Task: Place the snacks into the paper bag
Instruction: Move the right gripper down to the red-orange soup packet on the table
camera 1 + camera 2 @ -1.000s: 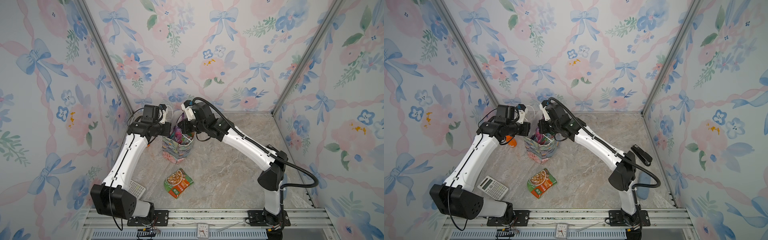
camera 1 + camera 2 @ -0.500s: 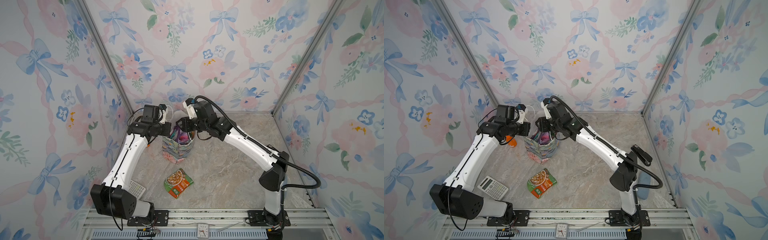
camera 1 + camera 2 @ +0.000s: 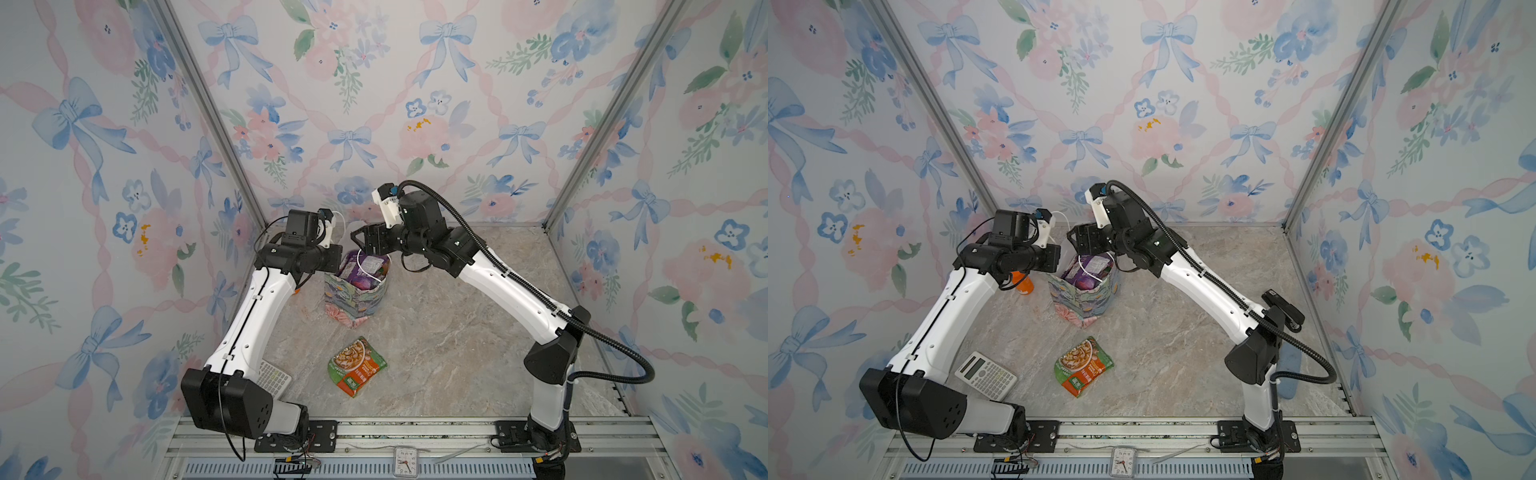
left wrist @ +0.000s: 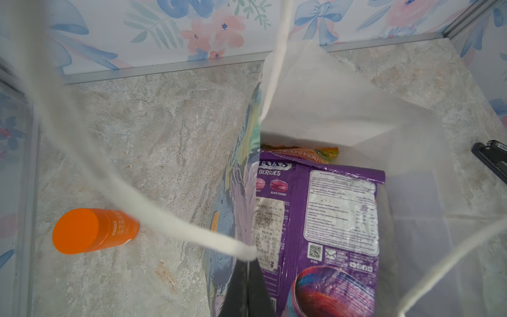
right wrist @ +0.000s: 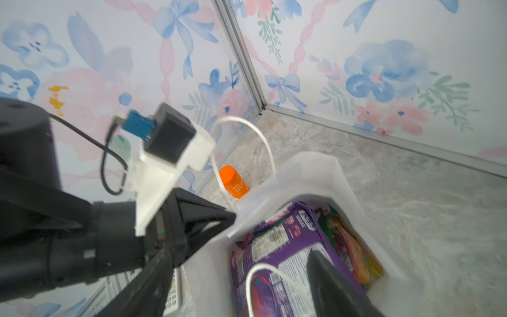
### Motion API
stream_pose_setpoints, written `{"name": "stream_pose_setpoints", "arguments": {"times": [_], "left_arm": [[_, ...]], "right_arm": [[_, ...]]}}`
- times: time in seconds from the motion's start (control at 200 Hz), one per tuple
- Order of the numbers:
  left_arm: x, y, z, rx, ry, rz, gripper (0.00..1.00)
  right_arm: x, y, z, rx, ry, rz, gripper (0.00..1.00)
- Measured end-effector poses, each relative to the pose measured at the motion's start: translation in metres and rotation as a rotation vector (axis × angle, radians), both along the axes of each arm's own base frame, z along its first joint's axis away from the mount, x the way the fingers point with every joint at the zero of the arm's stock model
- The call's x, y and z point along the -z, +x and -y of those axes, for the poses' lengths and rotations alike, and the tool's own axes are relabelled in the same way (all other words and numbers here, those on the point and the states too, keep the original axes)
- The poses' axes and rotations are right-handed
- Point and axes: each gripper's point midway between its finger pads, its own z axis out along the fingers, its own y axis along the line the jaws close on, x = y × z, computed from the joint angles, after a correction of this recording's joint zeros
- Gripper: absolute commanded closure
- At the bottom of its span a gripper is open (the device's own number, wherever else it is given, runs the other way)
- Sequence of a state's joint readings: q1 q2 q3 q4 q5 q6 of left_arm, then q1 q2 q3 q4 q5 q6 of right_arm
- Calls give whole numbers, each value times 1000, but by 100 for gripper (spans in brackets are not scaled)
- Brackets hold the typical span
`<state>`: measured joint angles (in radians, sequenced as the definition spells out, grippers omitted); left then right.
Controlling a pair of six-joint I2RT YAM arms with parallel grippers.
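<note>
Your right gripper (image 3: pixel 358 243), jaws newly apart, is clearing the paper bag (image 3: pixel 353 303) your left gripper (image 4: pixel 248 274) is clamping; next you are probably fetching the noodle packet (image 3: pixel 356 365) near the worktop's front edge.

This was a robot test booth, not a home: flowered wallpaper (image 3: pixel 374 83) on panels between bare metal posts (image 3: pixel 210 112) boxed in a marble-look tabletop (image 3: pixel 457 332), with a left arm (image 3: pixel 253 316) and a right arm (image 3: pixel 511 291) bolted to a metal rail (image 3: pixel 415 428) along its front edge.
</note>
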<state>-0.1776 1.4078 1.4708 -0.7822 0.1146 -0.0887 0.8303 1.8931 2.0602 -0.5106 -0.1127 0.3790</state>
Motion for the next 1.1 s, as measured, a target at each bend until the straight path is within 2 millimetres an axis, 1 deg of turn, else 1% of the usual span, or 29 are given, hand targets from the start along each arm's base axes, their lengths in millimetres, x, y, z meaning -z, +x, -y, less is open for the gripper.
{"name": "stream_pose_setpoints", "arguments": {"times": [0.105,0.26,0.345,0.39,0.515,0.605,0.71,0.825,0.895,0.95,1.1], "left_arm": [[0,0,-1,-2,2,0,100],[0,0,-2,-7,10,2,100],[0,1,-3,-10,14,3,100],[1,1,-3,-12,16,3,100],[1,1,-4,-15,19,3,100],[1,1,-5,-17,20,4,100],[1,1,-5,-20,22,4,100],[3,1,-6,-23,25,2,100],[3,2,-7,-27,30,3,100],[3,2,-8,-31,34,5,100],[4,3,-13,-46,39,5,100]], "right_arm": [[32,-16,22,0,-68,-49,18],[78,-55,57,-19,-141,-131,20],[102,-73,67,-31,-170,-175,23],[119,-82,69,-39,-190,-205,24],[169,-115,61,-99,-261,-300,28],[201,-141,46,-167,-308,-363,34],[233,-158,28,-226,-347,-423,38],[268,-168,18,-259,-414,-475,38],[282,-169,13,-272,-444,-496,38],[289,-167,9,-277,-461,-501,39],[294,-160,1,-285,-484,-491,40]]}}
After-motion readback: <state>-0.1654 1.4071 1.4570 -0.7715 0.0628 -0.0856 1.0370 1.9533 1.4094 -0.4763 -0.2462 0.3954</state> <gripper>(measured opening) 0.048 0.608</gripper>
